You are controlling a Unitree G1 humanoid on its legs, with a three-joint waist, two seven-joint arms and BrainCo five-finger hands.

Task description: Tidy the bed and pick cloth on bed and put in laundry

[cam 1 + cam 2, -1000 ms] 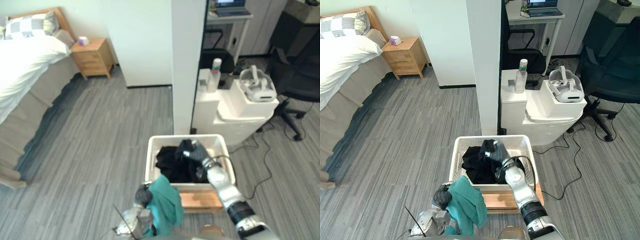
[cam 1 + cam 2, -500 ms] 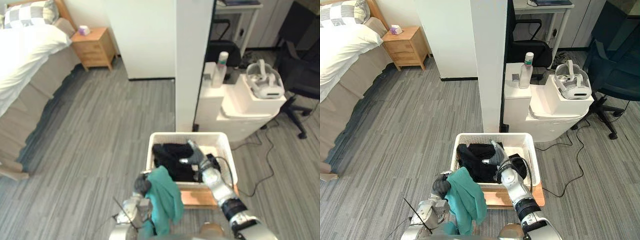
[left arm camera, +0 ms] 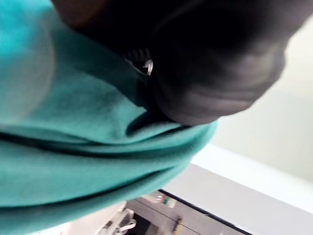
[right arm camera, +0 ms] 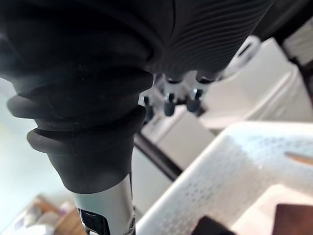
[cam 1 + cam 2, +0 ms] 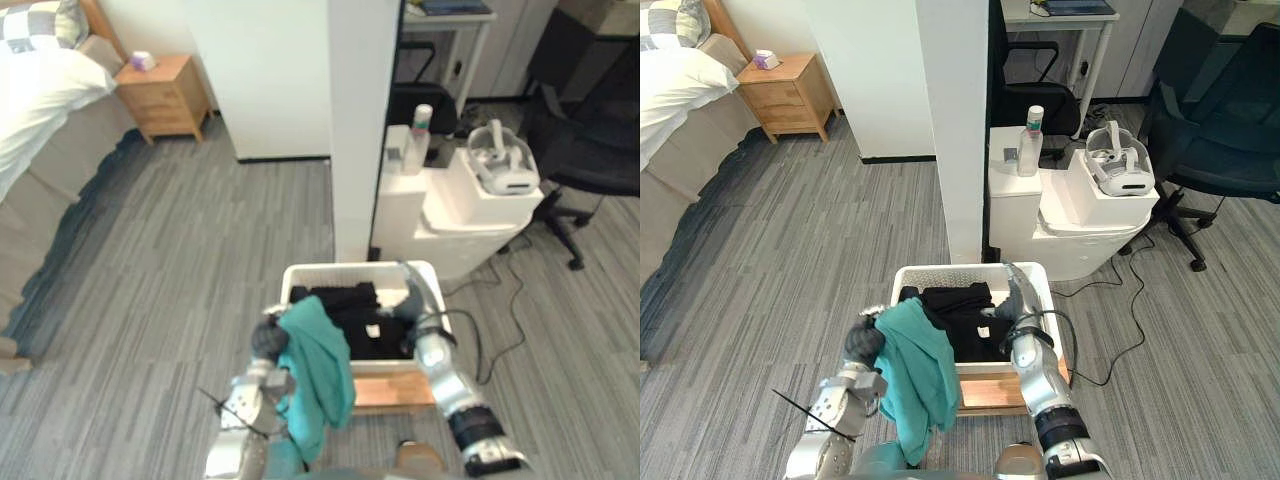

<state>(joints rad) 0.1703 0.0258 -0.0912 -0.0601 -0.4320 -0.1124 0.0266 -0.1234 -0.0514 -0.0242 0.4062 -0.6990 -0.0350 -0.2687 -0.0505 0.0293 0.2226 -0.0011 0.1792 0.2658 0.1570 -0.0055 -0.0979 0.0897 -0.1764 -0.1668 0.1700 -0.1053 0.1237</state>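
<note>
left hand (image 5: 862,343) under teal cloth (image 5: 915,375), grip unclear | right hand (image 5: 1017,298) straight-fingered over perforated basket (image 5: 940,273)

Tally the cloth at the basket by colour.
Teal cloth: 1, hanging from the left hand at the basket's near rim
Black clothes: 1 pile inside the white basket; separate pieces cannot be told apart
Total: 2

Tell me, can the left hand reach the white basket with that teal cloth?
Probably yes. The left hand, teal cloth draped over it, is at the white basket's near left corner. The basket is open on top, and the right hand sits at its right rim, out of the way.
</note>
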